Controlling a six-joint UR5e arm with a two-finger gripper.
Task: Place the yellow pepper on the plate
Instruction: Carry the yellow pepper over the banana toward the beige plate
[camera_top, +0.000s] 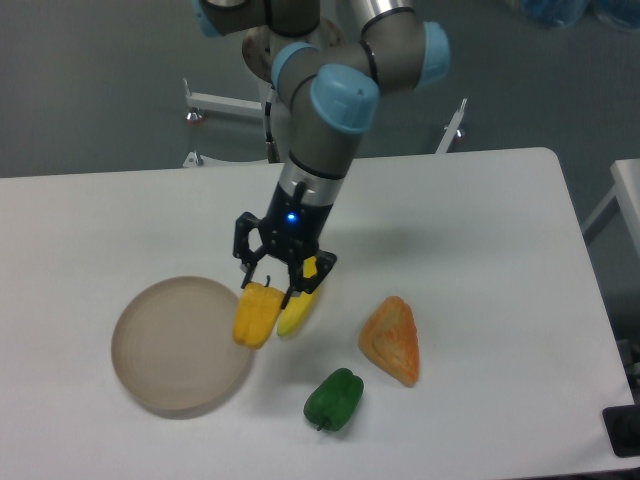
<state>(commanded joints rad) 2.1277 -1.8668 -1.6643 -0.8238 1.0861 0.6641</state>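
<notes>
Gripper (270, 290) is clamping the yellow pepper (255, 314) from above, fingers closed on its top end, pepper hanging below them. It's sitting just left of frame center, at the right edge of the plate (175, 345); the pepper is overlapping the plate's right rim in the picture. The pepper isn't touching the rim but hanging well above it.

The arm is coming down from top center, blue-capped joints showing, blue light glowing on the wrist.

Banana (300, 310) is lying right behind the gripper, partly hidden by it, the lower half showing just right of the pepper.

Plate is occupying lower left of the frame, flat on the white table (480, 240), nothing lying inside it.

Green pepper (333, 399) is sitting at bottom center, apart from the plate. Orange wedge (392, 340) is lying right of center, near the green pepper, not touching it.
</notes>
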